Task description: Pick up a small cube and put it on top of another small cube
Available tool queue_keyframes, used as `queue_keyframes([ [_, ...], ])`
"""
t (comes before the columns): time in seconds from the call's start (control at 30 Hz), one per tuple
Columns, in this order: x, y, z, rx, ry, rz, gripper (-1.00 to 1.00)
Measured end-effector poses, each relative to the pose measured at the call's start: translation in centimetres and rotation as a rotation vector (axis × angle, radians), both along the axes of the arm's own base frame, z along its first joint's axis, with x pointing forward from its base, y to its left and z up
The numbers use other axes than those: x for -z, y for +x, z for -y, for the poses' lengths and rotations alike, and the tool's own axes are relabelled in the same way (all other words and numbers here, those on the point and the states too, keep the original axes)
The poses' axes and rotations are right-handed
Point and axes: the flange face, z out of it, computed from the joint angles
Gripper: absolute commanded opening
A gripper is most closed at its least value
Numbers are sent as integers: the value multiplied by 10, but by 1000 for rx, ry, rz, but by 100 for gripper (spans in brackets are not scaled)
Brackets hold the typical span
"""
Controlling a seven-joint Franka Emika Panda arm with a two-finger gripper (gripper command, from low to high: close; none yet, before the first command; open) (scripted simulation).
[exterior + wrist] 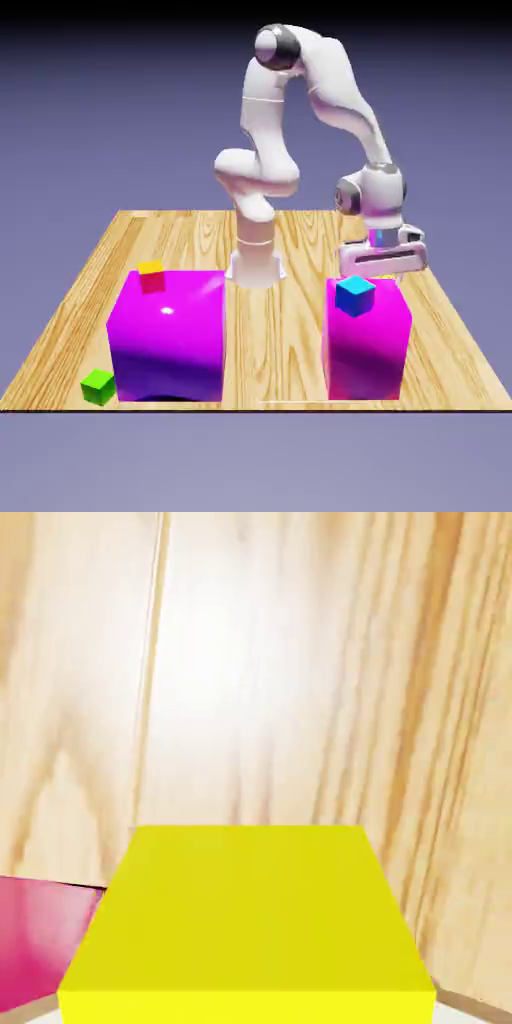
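1. Green cube (98, 386): you find it at the tabletop's (275, 330) near edge, toward the exterior view's left corner, just beside item 2.
2. Large magenta block (168, 335): near edge, exterior view's left half. On its far top edge sits a small cube with yellow top and red sides (151, 275).
3. Second magenta block (367, 340): near edge, exterior view's right half. The blue cube (355, 295), cyan-topped, rests on its top toward the near side.
4. End effector (384, 262): just behind and above the blue cube, over the block's far edge. Its jaws are clamped on the yellow cube (248, 927), which fills the lower part of your hand view, wood grain beyond it. In the exterior view only a yellow sliver shows under the end effector.
5. Robot base: far edge, middle.
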Motion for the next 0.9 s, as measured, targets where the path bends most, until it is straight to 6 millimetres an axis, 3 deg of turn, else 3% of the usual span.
queue_keyframes([
  [0.13,-31,1,-27,-84,34,-16,-100],
  [0.27,-70,19,-33,-152,59,-3,-100],
  [0.43,-128,88,41,-133,22,104,-100],
  [0.57,-178,125,113,-111,-22,185,-100],
  [0.6,-183,131,132,-93,-41,200,-100],
  [0.63,-183,131,132,-93,-41,200,-100],
  [0.77,-125,145,128,-93,-42,199,-100],
  [0.8,-116,147,127,-94,-39,200,100],
  [0.87,-116,147,127,-94,-39,200,100],
  [0.9,-130,145,128,-92,-43,199,100],
])
